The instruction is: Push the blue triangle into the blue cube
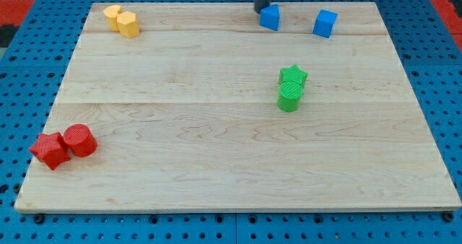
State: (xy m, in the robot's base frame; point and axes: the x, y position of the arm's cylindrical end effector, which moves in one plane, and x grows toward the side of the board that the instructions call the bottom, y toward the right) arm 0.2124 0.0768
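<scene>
The blue triangle (270,17) lies near the view's top edge of the wooden board, right of centre. The blue cube (325,23) sits to its right, with a gap of bare board between them. My tip (260,9) is at the end of the dark rod coming down from the view's top. It stands just left of the blue triangle, touching or nearly touching its upper left side.
A green star (294,76) and a green cylinder (290,97) touch each other right of centre. Two yellow blocks (121,19) sit at the top left. A red star-like block (50,149) and a red cylinder (79,140) sit at the bottom left. The board (216,128) lies on a blue pegboard.
</scene>
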